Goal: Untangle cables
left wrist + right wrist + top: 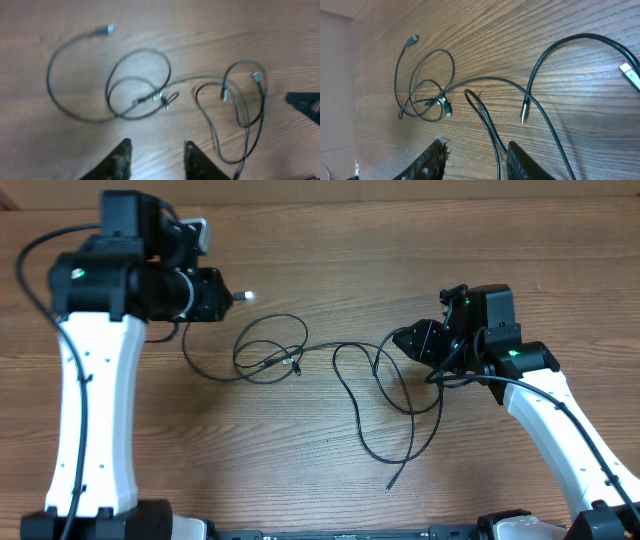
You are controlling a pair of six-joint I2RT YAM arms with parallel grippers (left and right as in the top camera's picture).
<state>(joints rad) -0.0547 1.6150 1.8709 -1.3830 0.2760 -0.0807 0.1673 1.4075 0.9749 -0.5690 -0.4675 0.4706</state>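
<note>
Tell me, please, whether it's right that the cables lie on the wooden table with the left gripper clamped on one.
Not quite: the left gripper holds nothing; the left wrist view shows its fingers apart and empty. The cables do lie on the wooden table.

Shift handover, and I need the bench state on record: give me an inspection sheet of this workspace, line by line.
Surface: brown wood-grain table, no spills seen.
Job's things: thin black cables with small plugs, loose overlapping loops mid-table, several crossings.
Clutter: nothing seen.
Grippers: left pincer open, empty; right pincer open, empty.
Cables: thicker black arm cables run along both arms.
Surroundings: pale area past the table edge, right wrist view.
</note>
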